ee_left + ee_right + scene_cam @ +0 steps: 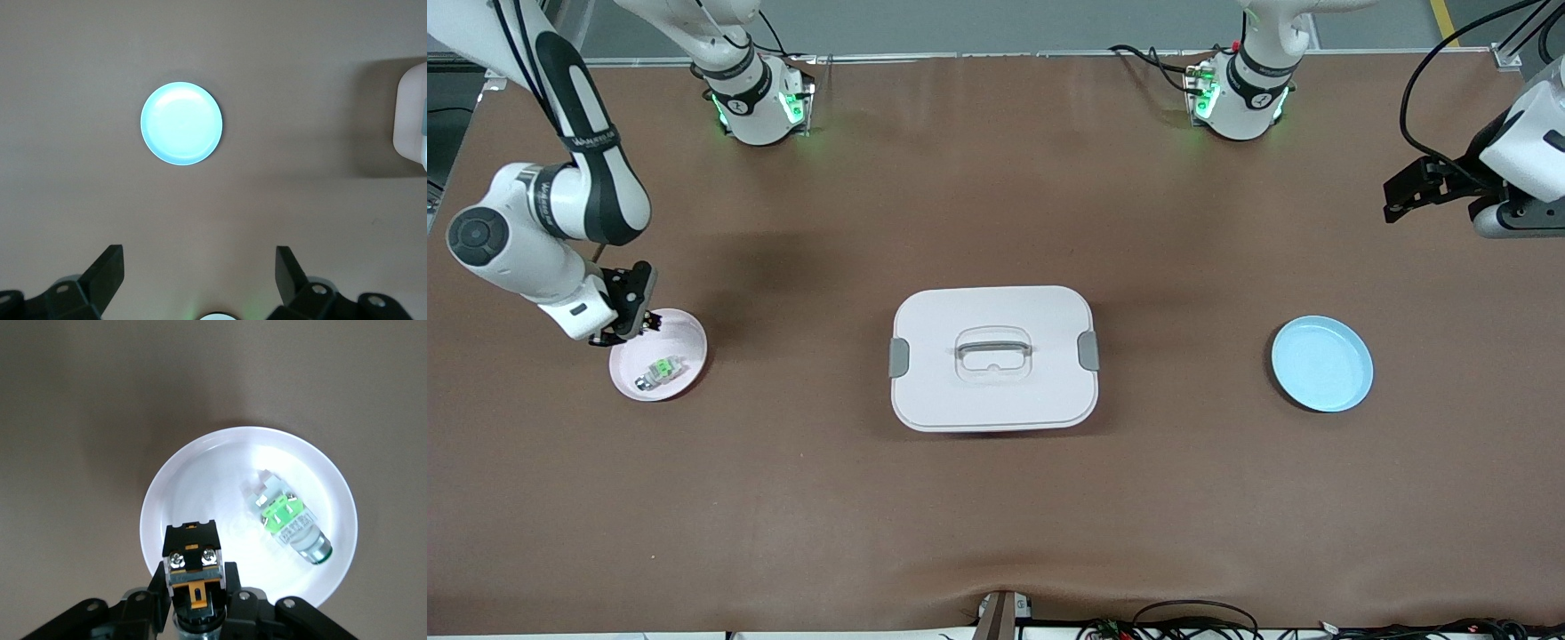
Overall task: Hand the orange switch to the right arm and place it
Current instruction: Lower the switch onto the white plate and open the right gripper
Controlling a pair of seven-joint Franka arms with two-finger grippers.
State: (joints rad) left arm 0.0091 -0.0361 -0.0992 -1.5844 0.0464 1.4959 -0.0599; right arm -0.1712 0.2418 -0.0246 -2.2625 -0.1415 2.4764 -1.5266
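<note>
So the handoff looked done: the right gripper [193, 600] had its fingers clamped on the orange switch [192, 567] just over the white plate's [689, 342] rim, only the drop left, while the left gripper [199, 277] waited wide open.

Matt brown covering on the table [996, 498], smooth but for a slight wrinkle at the edge nearest the front camera. Glossy white plate [200, 473], catching a bright glare (likely plastic or glazed). Smooth pale blue plate [181, 123] with a soft sheen. Matt black plastic body on the orange switch [192, 563], with small bright metal screws. Smooth whitish plastic lid on the box [993, 358], grey latches, grey handle.
</note>
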